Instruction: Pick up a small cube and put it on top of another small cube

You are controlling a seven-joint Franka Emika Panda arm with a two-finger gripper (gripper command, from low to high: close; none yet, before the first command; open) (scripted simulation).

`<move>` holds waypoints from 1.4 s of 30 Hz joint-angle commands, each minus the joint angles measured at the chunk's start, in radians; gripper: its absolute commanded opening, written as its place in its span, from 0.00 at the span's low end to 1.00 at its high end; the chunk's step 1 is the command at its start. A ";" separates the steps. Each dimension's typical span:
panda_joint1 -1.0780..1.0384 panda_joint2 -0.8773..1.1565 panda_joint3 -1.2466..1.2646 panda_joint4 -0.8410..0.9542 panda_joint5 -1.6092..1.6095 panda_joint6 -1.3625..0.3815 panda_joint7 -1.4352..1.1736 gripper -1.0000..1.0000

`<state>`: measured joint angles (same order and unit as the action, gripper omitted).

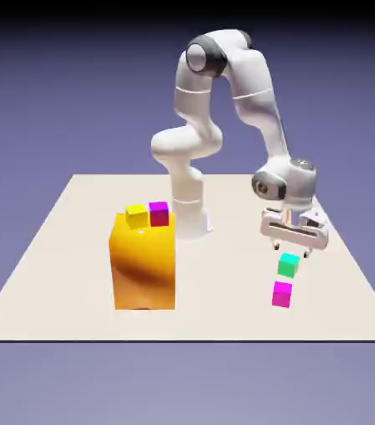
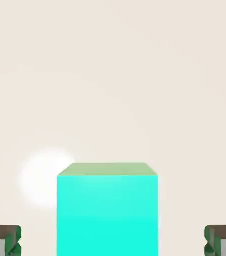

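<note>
A small teal cube (image 1: pixel 288 265) rests on the table at the exterior view's right. A small magenta cube (image 1: pixel 282 295) lies close in front of it. My gripper (image 1: pixel 291 249) hangs straight over the teal cube, open, its fingertips just above the cube's top. In the hand view the teal cube (image 2: pixel 108 212) fills the lower middle. The left fingertip (image 2: pixel 2 241) and right fingertip (image 2: pixel 224 241) stand wide of its sides with bare table between. The magenta cube is out of the hand view.
A large orange block (image 1: pixel 143 270) stands on the table (image 1: pixel 75 249) at the exterior view's left. A small yellow cube (image 1: pixel 136 216) and a small purple-magenta cube (image 1: pixel 158 213) sit side by side on top of it. The robot's base (image 1: pixel 191 217) rises behind.
</note>
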<state>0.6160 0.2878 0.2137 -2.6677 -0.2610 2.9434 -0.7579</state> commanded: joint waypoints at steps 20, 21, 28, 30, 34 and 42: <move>-0.297 -0.471 -0.143 0.043 0.105 -0.495 0.286 0.00; -0.314 -0.502 -0.177 0.052 0.099 -0.533 0.329 0.00; -0.431 -0.721 -0.417 0.113 0.059 -0.800 0.634 0.00; -0.465 -0.783 -0.485 0.131 0.047 -0.876 0.721 0.00; -0.527 -0.894 -0.614 0.154 0.025 -1.003 0.881 0.00; -0.530 -0.845 -0.644 0.059 0.010 -0.859 0.880 1.00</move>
